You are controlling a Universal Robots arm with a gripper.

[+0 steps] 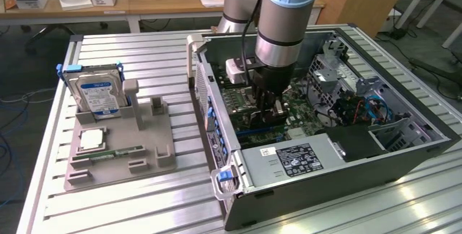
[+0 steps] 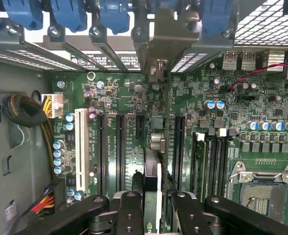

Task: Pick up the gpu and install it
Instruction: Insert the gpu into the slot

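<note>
In the wrist view the gpu (image 2: 153, 169) stands on edge between my gripper's (image 2: 157, 215) black fingers (image 2: 129, 213), which are shut on it. Its silver end bracket (image 2: 159, 46) reaches up to the case's rear slot openings, beneath the blue latches (image 2: 115, 14). The card runs along the green motherboard (image 2: 119, 93), in line with the long black expansion slots (image 2: 120, 147); I cannot tell whether it is seated in one. In the exterior view the gripper (image 1: 271, 112) is deep inside the open computer case (image 1: 404, 153), just above the motherboard.
A grey parts holder (image 1: 119, 153) on the slatted table carries a blue-labelled hard drive (image 1: 97, 96), a memory stick (image 1: 108, 153) and a small square chip (image 1: 92, 139). Inside the case are the power supply (image 1: 296, 161), a cable bundle (image 2: 29, 112) and the CPU socket (image 2: 263, 193).
</note>
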